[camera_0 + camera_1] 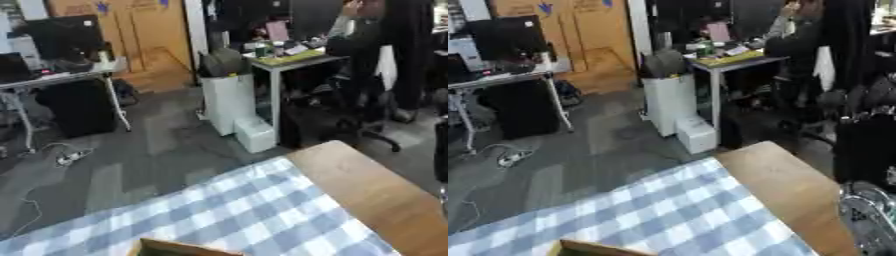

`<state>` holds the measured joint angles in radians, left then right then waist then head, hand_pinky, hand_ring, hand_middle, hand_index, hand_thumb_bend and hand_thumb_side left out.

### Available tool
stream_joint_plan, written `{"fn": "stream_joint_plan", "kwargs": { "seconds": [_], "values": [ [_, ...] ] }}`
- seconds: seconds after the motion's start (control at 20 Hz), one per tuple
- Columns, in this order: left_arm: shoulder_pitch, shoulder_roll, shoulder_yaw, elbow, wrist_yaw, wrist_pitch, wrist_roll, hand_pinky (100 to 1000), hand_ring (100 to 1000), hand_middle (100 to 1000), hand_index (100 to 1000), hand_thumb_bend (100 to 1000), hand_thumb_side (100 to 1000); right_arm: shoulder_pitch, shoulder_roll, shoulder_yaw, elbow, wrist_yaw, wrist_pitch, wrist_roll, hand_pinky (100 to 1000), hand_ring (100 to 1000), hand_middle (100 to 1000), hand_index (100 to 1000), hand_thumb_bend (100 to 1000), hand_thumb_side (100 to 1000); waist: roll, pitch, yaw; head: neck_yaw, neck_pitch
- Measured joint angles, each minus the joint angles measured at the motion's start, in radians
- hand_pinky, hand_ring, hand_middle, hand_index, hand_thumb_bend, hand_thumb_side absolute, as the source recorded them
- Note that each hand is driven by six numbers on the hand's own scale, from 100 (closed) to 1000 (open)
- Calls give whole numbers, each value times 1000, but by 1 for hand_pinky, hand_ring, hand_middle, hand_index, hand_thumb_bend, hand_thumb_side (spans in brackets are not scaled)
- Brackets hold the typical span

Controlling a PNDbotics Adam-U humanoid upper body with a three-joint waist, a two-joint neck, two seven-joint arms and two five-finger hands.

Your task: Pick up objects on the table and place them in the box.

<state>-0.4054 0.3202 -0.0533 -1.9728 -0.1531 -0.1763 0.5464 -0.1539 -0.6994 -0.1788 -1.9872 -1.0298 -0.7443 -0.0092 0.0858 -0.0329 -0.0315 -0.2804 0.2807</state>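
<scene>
Left eye view, table (376, 190): wooden top, bare along its right edge, running from centre toward 5 o'clock. Cloth (236, 215): blue-and-white check, covering the table from 7 o'clock to centre. Box (179, 248): brown cardboard, only its top edge showing at 6 o'clock, resting on the cloth. Objects to pick up: none visible on the cloth. Hands: neither appears in either view, the left is released, but whether the right is clenched or grasping cannot be told. Right eye view, 4 o'clock: silver and black machinery (868, 215), just beside the table's right edge.
</scene>
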Motion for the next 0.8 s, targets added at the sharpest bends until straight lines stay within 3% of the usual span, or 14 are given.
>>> {"fn": "stream_joint_plan", "kwargs": {
  "seconds": [0.15, 0.4, 0.8],
  "values": [
    [31, -54, -1, -9, -13, -3, 2, 616, 671, 833, 854, 773, 931, 27, 18, 4, 0, 13, -33, 31, 434, 360, 369, 456, 100, 1000, -12, 3, 13, 14, -1],
    [38, -79, -16, -10, 5, 6, -39, 610, 665, 827, 849, 761, 930, 65, 40, 13, 0, 35, -77, 74, 435, 359, 370, 458, 100, 1000, -21, 8, 34, 22, 0],
    [19, -110, -39, -9, 54, 13, -79, 586, 639, 823, 850, 766, 926, 69, 48, 34, 0, 34, -113, 111, 433, 359, 370, 459, 100, 1000, -23, 18, 46, -113, -55]
  ]
}}
